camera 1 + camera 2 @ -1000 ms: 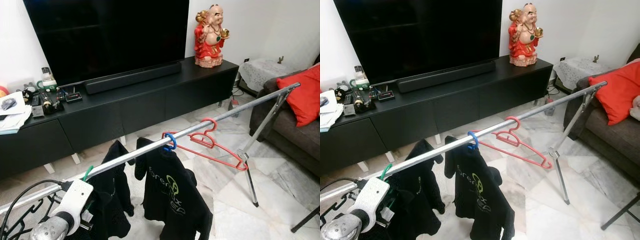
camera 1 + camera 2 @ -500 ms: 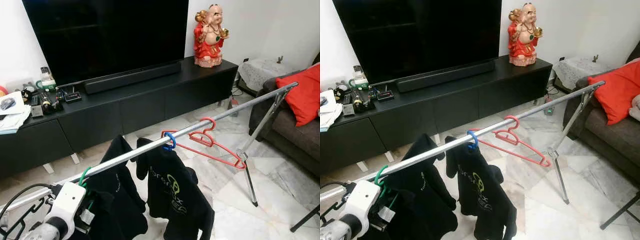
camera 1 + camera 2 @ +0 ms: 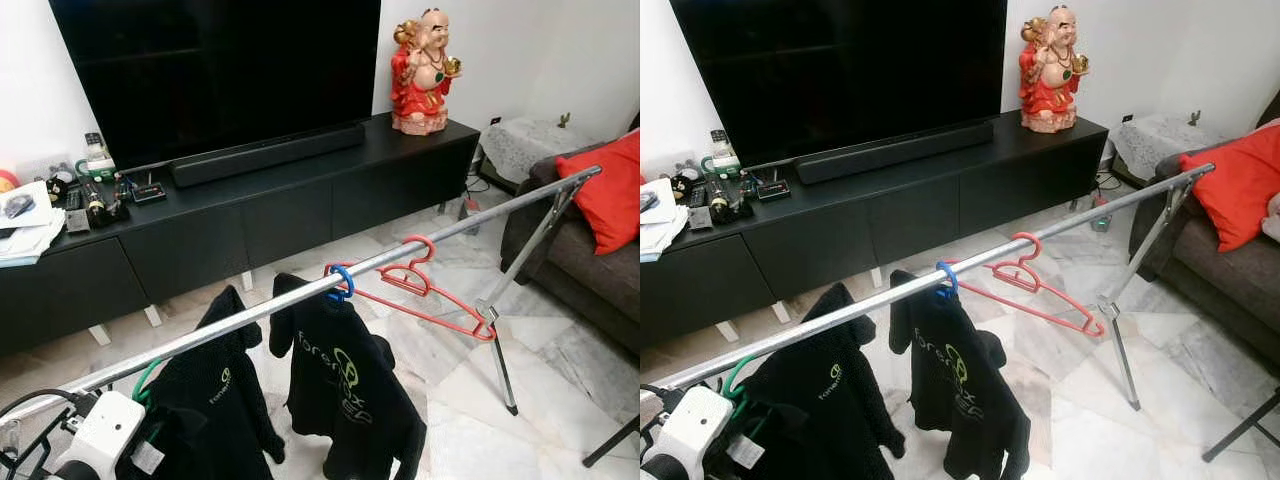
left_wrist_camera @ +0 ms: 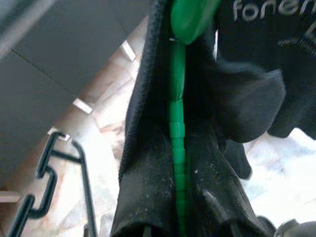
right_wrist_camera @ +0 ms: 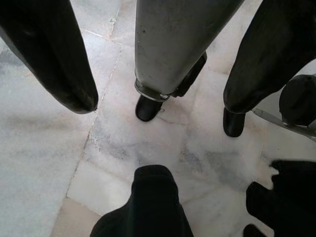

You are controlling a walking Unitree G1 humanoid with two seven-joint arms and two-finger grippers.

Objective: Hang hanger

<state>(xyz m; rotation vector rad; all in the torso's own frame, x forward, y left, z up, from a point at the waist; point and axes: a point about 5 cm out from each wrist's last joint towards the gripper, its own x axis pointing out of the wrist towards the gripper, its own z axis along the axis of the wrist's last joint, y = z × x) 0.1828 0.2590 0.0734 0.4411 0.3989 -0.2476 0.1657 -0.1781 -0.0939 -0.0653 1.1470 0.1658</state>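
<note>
Green hanger (image 4: 177,123) with black shirt (image 3: 215,400): clamped between the left gripper (image 4: 177,217) fingers, hook at the rail's (image 3: 300,295) near left end. Lower than 0.5 s ago.

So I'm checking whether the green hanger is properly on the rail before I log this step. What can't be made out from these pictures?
- Green hanger hook on the rail: left eye view, whether it rests on the rail is too small to tell.
- Left end effector: left wrist view, its fingers flank the hanger's green bar, but the black garment hides the contact.
- Right end effector: right wrist view, hangs over the marble floor, holding nothing.
</note>
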